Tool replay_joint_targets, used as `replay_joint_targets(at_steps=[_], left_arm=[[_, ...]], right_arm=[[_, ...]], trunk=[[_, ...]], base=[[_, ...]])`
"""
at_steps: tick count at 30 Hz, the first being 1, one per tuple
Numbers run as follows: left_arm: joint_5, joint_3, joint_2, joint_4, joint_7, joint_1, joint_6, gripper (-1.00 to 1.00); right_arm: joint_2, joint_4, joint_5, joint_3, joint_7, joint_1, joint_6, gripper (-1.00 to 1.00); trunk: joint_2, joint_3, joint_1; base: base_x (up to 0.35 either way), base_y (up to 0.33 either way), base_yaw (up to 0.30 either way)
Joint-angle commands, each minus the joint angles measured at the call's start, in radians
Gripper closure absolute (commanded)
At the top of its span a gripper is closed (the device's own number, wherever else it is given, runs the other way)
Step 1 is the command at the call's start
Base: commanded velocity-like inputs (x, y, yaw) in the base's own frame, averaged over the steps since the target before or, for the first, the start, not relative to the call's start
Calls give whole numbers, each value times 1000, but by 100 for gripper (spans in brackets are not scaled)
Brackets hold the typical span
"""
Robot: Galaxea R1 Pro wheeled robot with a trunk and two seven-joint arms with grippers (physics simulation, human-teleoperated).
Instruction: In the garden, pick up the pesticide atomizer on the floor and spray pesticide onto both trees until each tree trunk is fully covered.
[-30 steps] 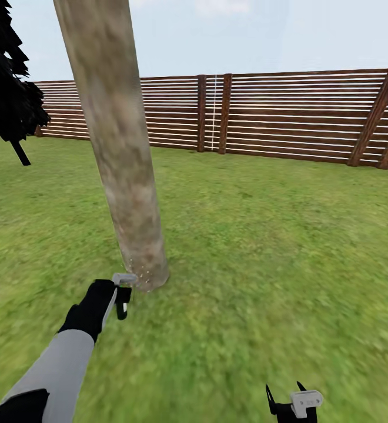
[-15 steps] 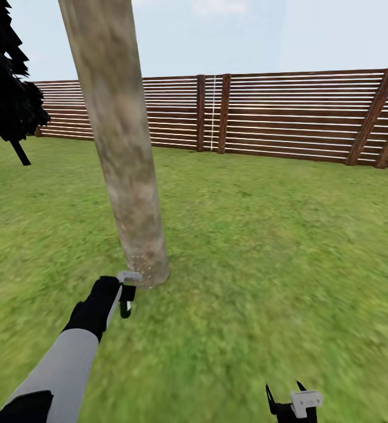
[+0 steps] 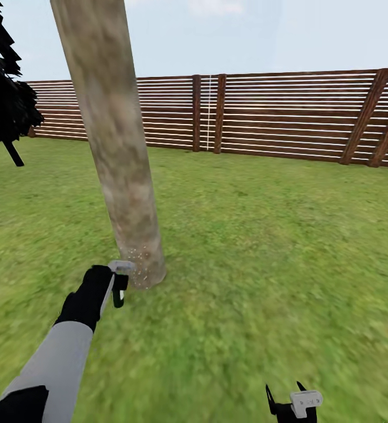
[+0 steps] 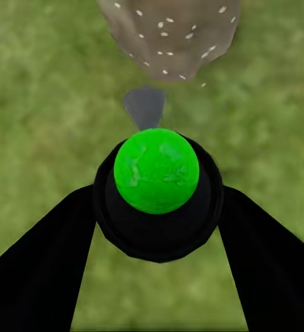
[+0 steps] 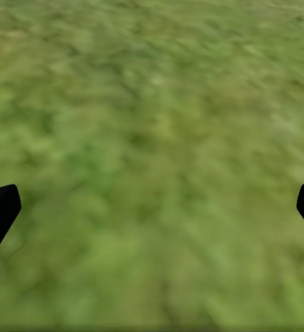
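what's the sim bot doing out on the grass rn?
Spraying a tree. The left gripper holds the pesticide atomizer, fingers closed around it, nozzle aimed at the base of the tree trunk. Whitish pesticide specks dot the bark near the ground only. The right gripper hangs open and empty over the grass.

Mottled beige-grey tree trunk [image 3: 120, 170], whitish pesticide [image 3: 138, 257] specks, green-topped atomizer [image 4: 156, 171].
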Motion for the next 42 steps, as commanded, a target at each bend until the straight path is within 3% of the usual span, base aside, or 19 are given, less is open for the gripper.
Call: replay_joint_targets(at_steps=[1, 4, 6, 10, 12, 15, 21, 22, 25, 29, 31, 32, 35, 36, 38, 40, 42], left_arm=[[-2, -5, -9, -5, 0, -1, 7, 100], [-2, -12, -74, -66, 0, -2, 12, 100], [-2, -41, -92, -83, 0, -2, 13, 100], [-3, -55, -77, -114, 0, -2, 50, 100], [-2, -52, -31, -156, -1, -6, 66, 100], [-1, -54, -16, -164, -2, -20, 90, 100], [-1, -61, -102, -168, -4, -59, 134, 100], [-2, -62, -105, -168, -4, -65, 136, 100], [-3, -59, -92, -171, -4, -72, 141, 100], [-1, -53, -2, -218, -6, -74, 163, 100], [-1, -52, 25, -228, -6, -75, 165, 100], [-1, -53, 26, -230, -7, -75, 165, 100], [-1, -60, -4, -231, -17, -74, 165, 100], [-2, -62, -51, -231, -28, -75, 165, 100], [-2, -79, -88, -236, -32, -76, 166, 100], [-2, -118, -94, -250, -34, -76, 173, 100], [-5, -120, -72, -269, -34, -87, 176, 100]], right_arm=[[0, 0, 0, 0, 0, 0, 0, -100], [0, 0, 0, 0, 0, 0, 0, -100], [0, 0, 0, 0, 0, 0, 0, -100], [0, 0, 0, 0, 0, 0, 0, -100], [0, 0, 0, 0, 0, 0, 0, -100], [0, 0, 0, 0, 0, 0, 0, -100], [0, 0, 0, 1, 0, 0, 0, -100], [0, 0, 0, 1, 0, 0, 0, -100], [0, 0, 0, 2, 0, 0, 0, -100], [0, 0, 0, 2, 0, 0, 0, -100], [0, 0, 0, 2, 0, 0, 0, -100], [0, 0, 0, 2, 0, 0, 0, -100], [0, 0, 0, 2, 0, 0, 0, -100], [0, 0, 0, 2, 0, 0, 0, -100], [0, 0, 0, 2, 0, 0, 0, -100], [0, 0, 0, 2, 0, 0, 0, -100], [0, 0, 0, 2, 0, 0, 0, -100]], trunk=[[0, 0, 0], [0, 0, 0], [0, 0, 0], [0, 0, 0], [0, 0, 0], [0, 0, 0], [0, 0, 0], [0, 0, 0], [0, 0, 0], [0, 0, 0], [0, 0, 0], [0, 0, 0], [0, 0, 0], [0, 0, 0], [0, 0, 0], [0, 0, 0], [0, 0, 0]], base=[[0, 0, 0], [-66, 0, 0], [-232, 0, 0], [-54, 0, 0], [-3, 0, 0], [0, 0, 0], [0, 0, 0], [0, 0, 0], [0, 0, 0], [0, 0, 0], [0, 0, 0], [0, 0, 0], [0, 0, 0], [0, 0, 0], [0, 0, 0], [0, 0, 0], [0, 0, 0]])
